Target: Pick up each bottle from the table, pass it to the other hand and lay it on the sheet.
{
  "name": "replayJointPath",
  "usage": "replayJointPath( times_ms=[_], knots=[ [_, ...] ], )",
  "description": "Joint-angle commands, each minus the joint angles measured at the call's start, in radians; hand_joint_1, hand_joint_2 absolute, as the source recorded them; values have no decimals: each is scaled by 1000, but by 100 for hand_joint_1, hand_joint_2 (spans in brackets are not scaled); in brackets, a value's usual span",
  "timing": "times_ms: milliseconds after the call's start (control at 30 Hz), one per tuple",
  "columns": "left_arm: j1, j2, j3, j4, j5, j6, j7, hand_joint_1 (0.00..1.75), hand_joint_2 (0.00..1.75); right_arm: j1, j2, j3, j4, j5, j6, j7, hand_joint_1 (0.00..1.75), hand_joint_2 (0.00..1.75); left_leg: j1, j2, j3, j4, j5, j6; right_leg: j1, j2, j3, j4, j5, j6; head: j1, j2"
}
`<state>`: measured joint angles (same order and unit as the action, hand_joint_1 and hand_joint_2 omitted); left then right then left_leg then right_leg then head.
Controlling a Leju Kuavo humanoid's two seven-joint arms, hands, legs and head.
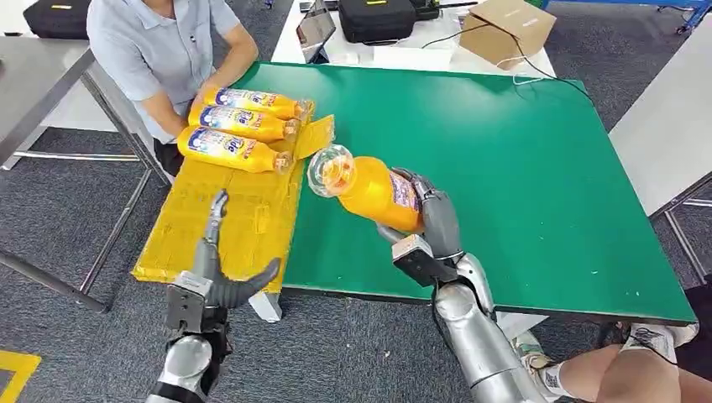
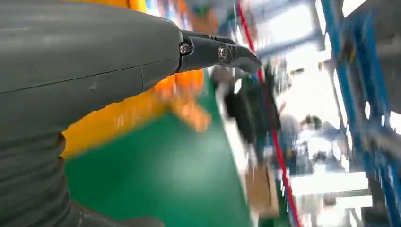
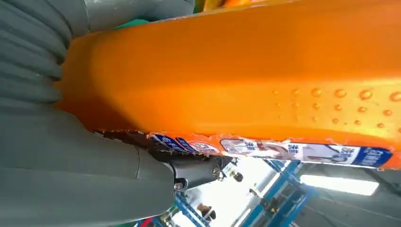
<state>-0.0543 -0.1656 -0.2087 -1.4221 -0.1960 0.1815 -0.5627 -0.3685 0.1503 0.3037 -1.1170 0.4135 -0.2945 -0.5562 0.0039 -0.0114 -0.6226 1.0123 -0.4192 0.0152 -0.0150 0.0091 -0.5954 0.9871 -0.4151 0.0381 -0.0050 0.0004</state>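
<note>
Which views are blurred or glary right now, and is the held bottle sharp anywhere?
Head view: sharp and evenly lit; the held bottle in the right hand is crisp, with soft glare on the green table. Left wrist view: background smeared by motion blur, windows blown out; only the left hand is sharp. Right wrist view: bottle in focus, label readable, bright background overexposed.

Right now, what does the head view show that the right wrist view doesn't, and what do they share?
Head view alone: the yellow sheet with three bottles lying on it, a person's hand touching them, the green table, and the left hand over the sheet, holding nothing. Right wrist view alone: raised dots on the bottle's wall and blue framework beyond. Both share the right hand gripping the orange bottle, tipped on its side.
</note>
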Motion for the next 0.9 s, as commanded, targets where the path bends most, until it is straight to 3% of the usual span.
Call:
replayJointPath(
  times_ms=[33,133,333,733,900],
  knots=[
    [-49,2,-126,128,-23,-31,-44,0,175,-103,63,90,227,-9,97,17,175,175,0,2,3,-1,-1,-1,1,1,3,-1,-1,-1,0,0],
    [-71,3,-180,165,-88,-7,-55,0,175,-155,102,145,360,18,115,-6,175,175,0,3,4,-1,-1,-1,1,2,3,-1,0,-1,0,0],
    [-66,-8,-165,143,195,-299,-9,0,175,-169,124,204,408,70,41,-38,175,175,1,3,3,-1,-1,-1,2,1,2,-1,0,-1,0,0],
    [-78,-20,-155,150,224,-299,-5,0,175,-141,143,240,422,81,38,-62,175,175,1,0,3,-1,-1,-1,1,-1,3,-1,-1,-2,0,0],
    [-86,-23,-153,178,320,-383,18,0,175,-136,156,290,443,101,7,-75,175,175,1,1,5,-1,-1,-1,2,-1,4,-1,-1,-2,0,0]
  ],
)
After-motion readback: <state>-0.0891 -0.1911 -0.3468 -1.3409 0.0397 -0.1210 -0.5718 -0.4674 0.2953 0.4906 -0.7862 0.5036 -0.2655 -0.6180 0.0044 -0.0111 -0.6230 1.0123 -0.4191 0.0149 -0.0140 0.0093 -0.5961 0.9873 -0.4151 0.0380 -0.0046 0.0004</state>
